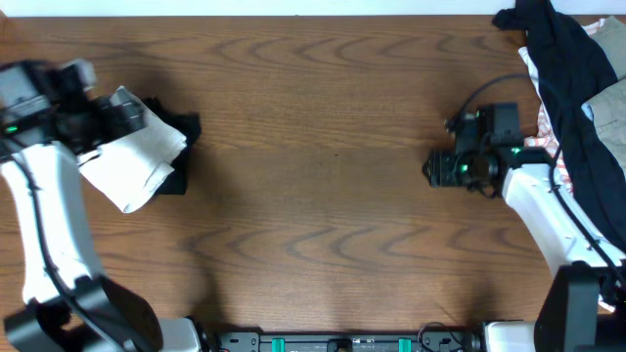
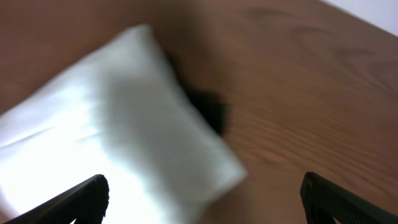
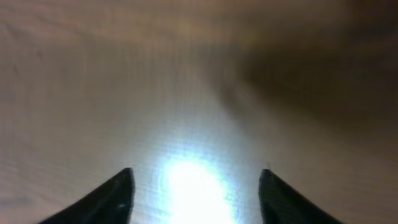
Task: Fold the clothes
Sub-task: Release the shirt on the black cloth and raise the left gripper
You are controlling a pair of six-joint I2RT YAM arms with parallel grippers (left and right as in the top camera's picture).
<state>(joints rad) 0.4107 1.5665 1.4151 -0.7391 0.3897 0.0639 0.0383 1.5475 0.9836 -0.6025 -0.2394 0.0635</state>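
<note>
Two black fingertips [image 2: 87, 199] of the left gripper [image 2: 205, 186] stand wide apart, with nothing clamped between them. Just below them, in the left wrist view, lies a folded white garment [image 2: 112, 124], blurred. A patch of black garment [image 2: 211, 109] shows from under its far edge. From overhead, this gripper sits over the left end of the wooden table [image 1: 313, 117], above the upper corner of the white fold, which rests partly on the black cloth.

The right gripper [image 3: 196, 183] also has its jaws apart and holds nothing. Its wrist camera shows only a blurred tan surface with a bright glare between the tips. Overhead, it hangs over the right part of the table, just beside a loose pile of clothes [image 1: 587, 117] at the right edge. There a long black piece [image 1: 567, 59] is draped over lighter white and beige fabric. The two grippers are well apart.
</note>
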